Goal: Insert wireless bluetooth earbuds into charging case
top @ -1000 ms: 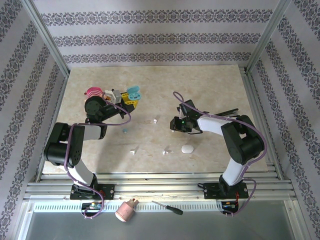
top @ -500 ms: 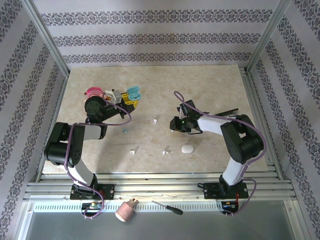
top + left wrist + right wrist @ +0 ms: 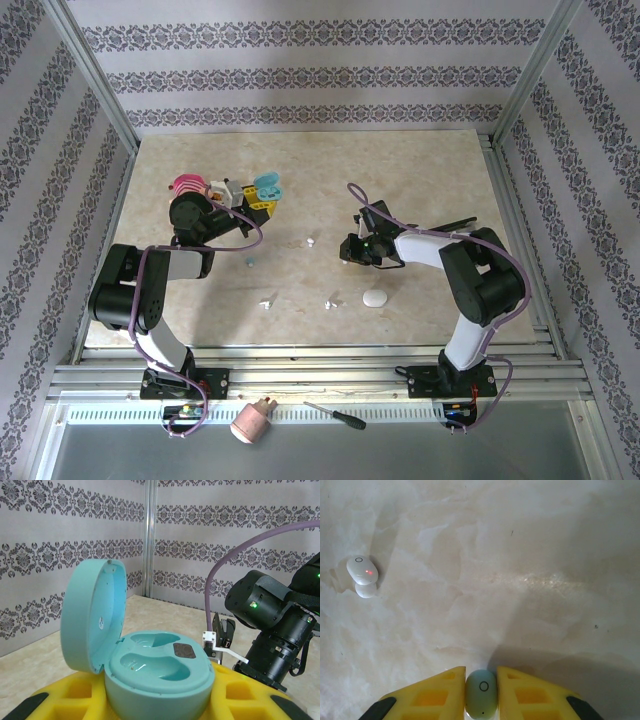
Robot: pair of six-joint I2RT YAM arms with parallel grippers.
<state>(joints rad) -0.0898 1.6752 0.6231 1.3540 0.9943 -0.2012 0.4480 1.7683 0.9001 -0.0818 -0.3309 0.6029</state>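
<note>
**Blue-green bud pinched on the right, open case held on the left**

A pale blue-green earbud [image 3: 481, 694] was seen pinched between the yellow fingers of the right gripper [image 3: 481, 672], which were drawn in narrow against both its sides. Its long axis ran along the fingers, straight out from the wrist, and a small ring mark was turned toward the wrist camera. Whether it was raised off the marble tabletop [image 3: 545, 555] could not be told.

The teal charging case [image 3: 165, 692] was clamped low between the fingers of the left gripper [image 3: 256, 197], which were set only as wide as the case's body. Its lid [image 3: 92, 615] was stood up on its hinge, and both sockets [image 3: 150, 666] were shown bare and facing upward.

The coming move was judged to turn on one relation. From the right gripper the case lay off to the left and somewhat farther from the arm bases, well apart from the bud. As the bud was carried by the right arm, a leftward carry was expected, with the bud's long axis turned to match a socket.

A white earbud [image 3: 362, 571] with a red light was noted on the tabletop, ahead of the right gripper and to the left in the wrist view, apart from the fingers.
</note>
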